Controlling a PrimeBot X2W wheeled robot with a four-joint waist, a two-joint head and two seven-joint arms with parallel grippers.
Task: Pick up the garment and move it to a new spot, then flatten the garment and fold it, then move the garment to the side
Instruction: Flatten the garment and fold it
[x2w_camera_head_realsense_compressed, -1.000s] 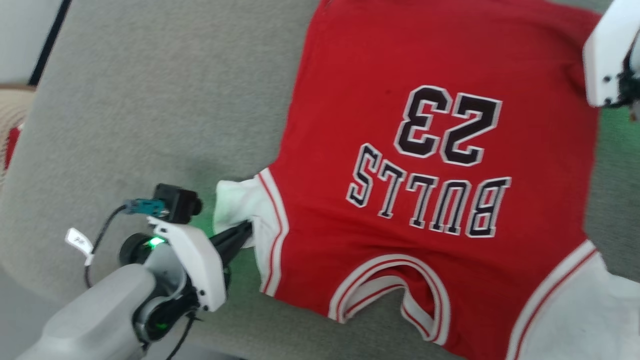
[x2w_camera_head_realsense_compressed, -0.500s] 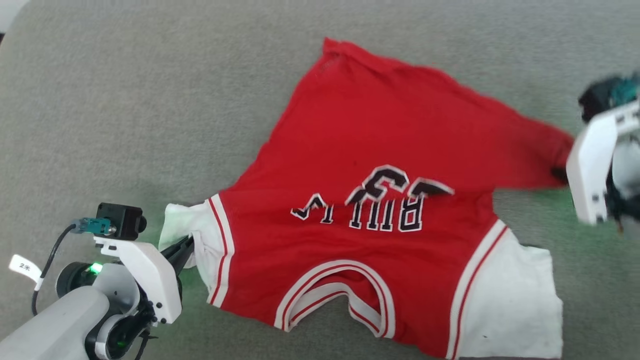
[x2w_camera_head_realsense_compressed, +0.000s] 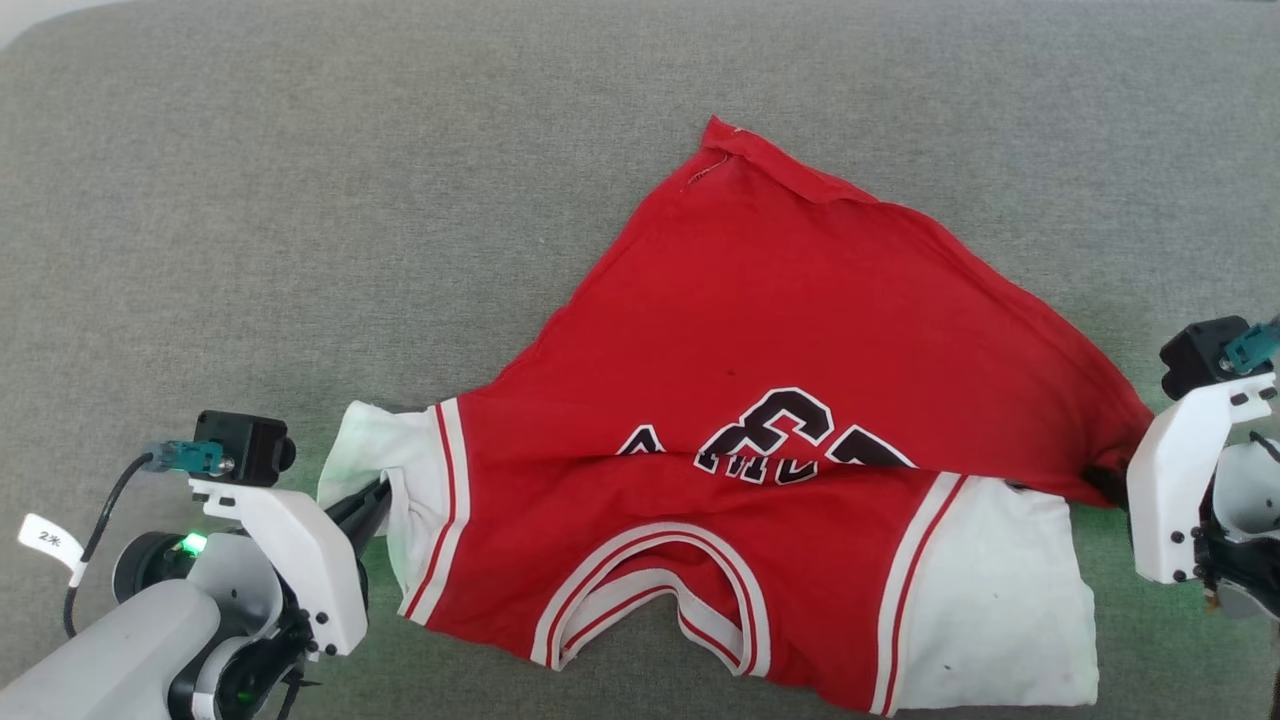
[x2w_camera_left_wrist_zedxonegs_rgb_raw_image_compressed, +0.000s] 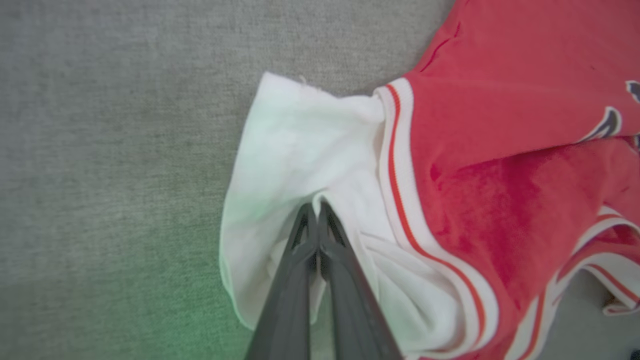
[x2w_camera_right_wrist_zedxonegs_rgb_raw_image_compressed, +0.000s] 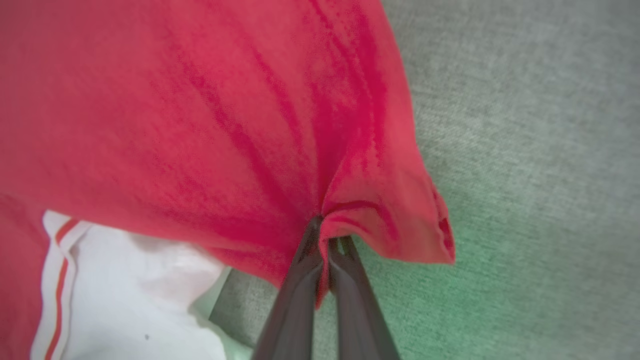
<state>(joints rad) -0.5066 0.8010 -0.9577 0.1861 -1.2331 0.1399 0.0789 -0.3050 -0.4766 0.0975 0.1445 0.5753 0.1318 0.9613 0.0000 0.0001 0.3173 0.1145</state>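
Garment (x2w_camera_head_realsense_compressed: 760, 330) position: it lies on the grey fabric surface (x2w_camera_head_realsense_compressed: 250, 200), collar opening toward the robot and hem side away. The far body panel is drawn over toward the chest, which forms a fold line across the lettering (x2w_camera_head_realsense_compressed: 770, 440).

Left claw (x2w_camera_left_wrist_zedxonegs_rgb_raw_image_compressed: 316, 207): fully closed, pinching a bunch of the white sleeve (x2w_camera_left_wrist_zedxonegs_rgb_raw_image_compressed: 300, 150) on the robot's left. Judged purpose: to anchor that shoulder so the cloth does not slide while the other arm works.

Right claw (x2w_camera_right_wrist_zedxonegs_rgb_raw_image_compressed: 327, 235): fully closed on a corner of the red hem. Tension creases fan out from the pinch point. Judged purpose: to draw this corner toward the robot and lay the fold.

Limits of observation:
- The fold covers most of the lettering. The tops of the number characters remain legible as shapes, not as text.
- In the head view, red cloth and the pale wrist housing conceal the right claw tips.
- Whether either claw holds one layer or two cannot be determined.
- The other hem corner (x2w_camera_head_realsense_compressed: 720, 135) rests on the surface, ungripped.
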